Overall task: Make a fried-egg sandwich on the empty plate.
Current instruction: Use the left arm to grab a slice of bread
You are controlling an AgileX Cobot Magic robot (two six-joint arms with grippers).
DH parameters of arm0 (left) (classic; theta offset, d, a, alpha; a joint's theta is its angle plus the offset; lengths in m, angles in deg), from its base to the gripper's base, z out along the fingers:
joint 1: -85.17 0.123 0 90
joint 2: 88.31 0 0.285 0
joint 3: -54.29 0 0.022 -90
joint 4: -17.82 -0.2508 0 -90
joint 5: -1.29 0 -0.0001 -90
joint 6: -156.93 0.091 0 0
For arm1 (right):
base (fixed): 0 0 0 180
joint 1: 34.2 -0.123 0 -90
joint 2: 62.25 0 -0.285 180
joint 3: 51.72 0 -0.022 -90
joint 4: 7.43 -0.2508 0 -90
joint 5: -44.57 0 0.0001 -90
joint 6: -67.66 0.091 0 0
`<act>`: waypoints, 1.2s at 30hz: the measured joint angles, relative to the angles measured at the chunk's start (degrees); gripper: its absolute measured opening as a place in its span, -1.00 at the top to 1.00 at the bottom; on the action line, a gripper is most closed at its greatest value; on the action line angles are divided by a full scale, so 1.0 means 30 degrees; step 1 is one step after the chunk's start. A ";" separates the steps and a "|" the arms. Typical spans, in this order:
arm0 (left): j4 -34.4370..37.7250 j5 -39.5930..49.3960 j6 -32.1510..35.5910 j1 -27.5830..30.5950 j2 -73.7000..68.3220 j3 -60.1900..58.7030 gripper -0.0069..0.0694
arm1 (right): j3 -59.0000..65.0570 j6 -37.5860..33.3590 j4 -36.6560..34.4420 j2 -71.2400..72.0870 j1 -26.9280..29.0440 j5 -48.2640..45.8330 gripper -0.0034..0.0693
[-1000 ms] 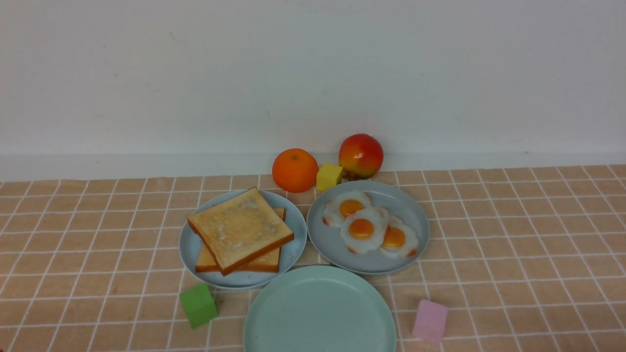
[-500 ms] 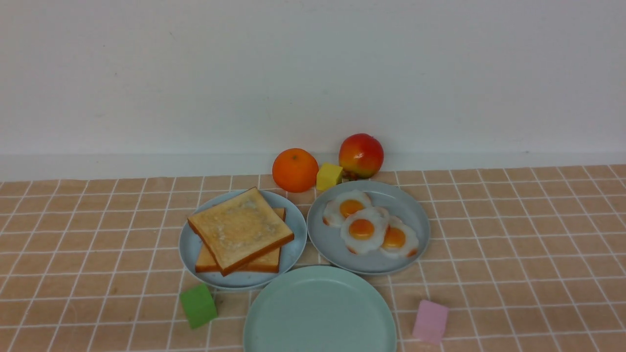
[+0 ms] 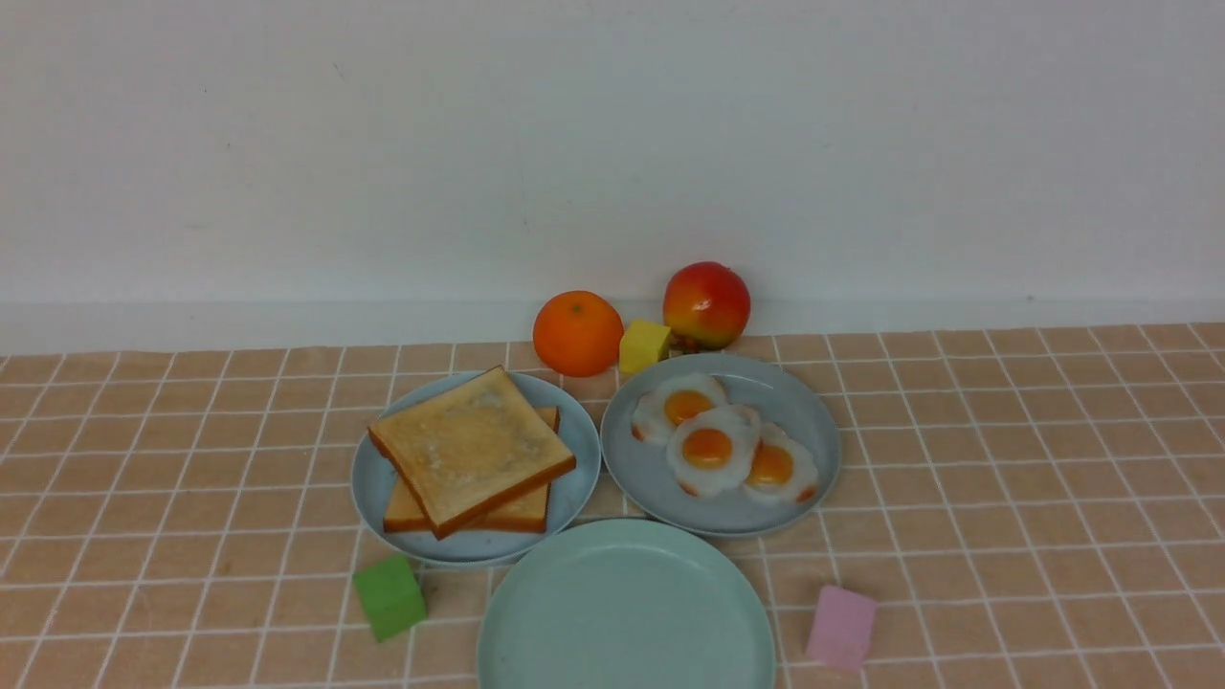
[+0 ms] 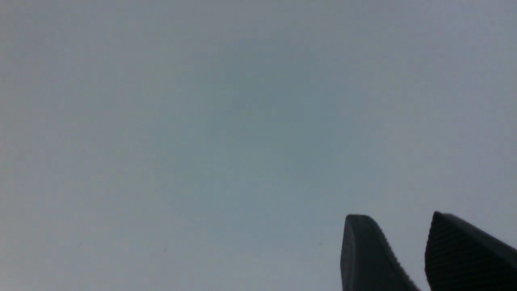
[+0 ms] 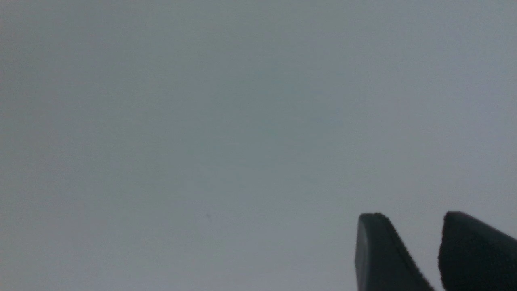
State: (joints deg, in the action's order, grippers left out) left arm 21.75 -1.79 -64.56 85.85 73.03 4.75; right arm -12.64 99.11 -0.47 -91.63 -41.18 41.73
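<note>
Front view: no arm in shot and nothing built yet, so I judge the step in hand is fetching the 1st toast.

- **Surface:** the checked tablecloth (image 3: 1005, 459) carries everything.
- **Target:** the empty plate (image 3: 627, 612) is pale mint, round, low-rimmed and bare. It sits nearest the robot at centre, w/ its near edge cut by the frame and its far rim just beside both other plates.
- **Sources:** the sky-blue plate (image 3: 574, 498), behind on the left, holds 2 toast slices. The grey-blue plate (image 3: 785, 421), behind on the right, holds 3 fried eggs.
- **Toast:** the top toast (image 3: 469, 448) is square and golden w/ a darker crust. It lies skewed on the lower slice (image 3: 517, 517), corners sticking out past it.
- **Doing it well, imo:** the L arm is nearer. Pinch across a protruding crust edge, lift straight up so the lower slice doesn't drag, then set it flat mid-plate.
- **Egg after that:** R arm. The middle egg (image 3: 708, 450) seems to lie over the other two, so take it first. They're thin, white w/ orange yolks, so grip at the rim.
- **Keep clear of:** orange (image 3: 577, 332), red-yellow fruit (image 3: 706, 304) and yellow cube (image 3: 643, 345) behind the plates. Green cube (image 3: 388, 597) and pink cube (image 3: 842, 627) flank the mint plate.
- **Grippers:** the left gripper (image 4: 398, 216) and right gripper (image 5: 415, 214) appear only in their wrist views. Each has tips apart by a slim gap, nothing btwn them, blank grey ahead.
</note>
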 joint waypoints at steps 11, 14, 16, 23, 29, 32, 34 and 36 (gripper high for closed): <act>-0.1056 0.9661 0.0801 0.0000 -0.9639 0.2554 0.19 | -0.3488 0.0000 0.2502 -1.0821 0.0000 -0.9016 0.25; 0.0182 0.9636 0.0535 0.0000 -1.1540 0.2339 0.19 | -0.3450 -0.0435 0.0446 -1.2962 -0.0430 -1.0912 0.25; 0.1388 0.9451 0.0630 0.0000 -1.2343 0.2324 0.19 | -0.3450 -0.1387 -0.0819 -1.4028 -0.1027 -1.1634 0.25; 0.7684 1.0905 0.7057 0.0000 -1.7684 0.4388 0.19 | -0.3450 -0.6460 -0.5885 -1.6505 -0.4210 -1.2063 0.25; 1.1286 1.2464 1.2033 -0.0040 -2.2514 0.7243 0.17 | -0.3450 -0.7709 -0.7130 -1.6997 -0.5326 -1.1297 0.25; 1.1407 1.2139 1.2752 -0.0703 -2.4985 0.8357 0.09 | -0.3450 -0.7800 -0.7130 -1.7013 -0.5326 -1.1278 0.25; 1.1056 1.1931 1.2664 -0.1546 -2.6291 0.9127 0.03 | -0.3450 -0.7800 -0.7130 -1.7013 -0.5326 -1.1241 0.25; 1.0657 1.1888 1.2434 -0.2109 -2.6883 0.9645 -0.01 | -0.3450 -0.7800 -0.7130 -1.7013 -0.5326 -1.1259 0.25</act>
State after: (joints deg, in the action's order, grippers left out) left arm 53.72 33.87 -27.26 79.53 -7.62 33.68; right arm -22.99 75.71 -21.86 -142.67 -57.15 7.96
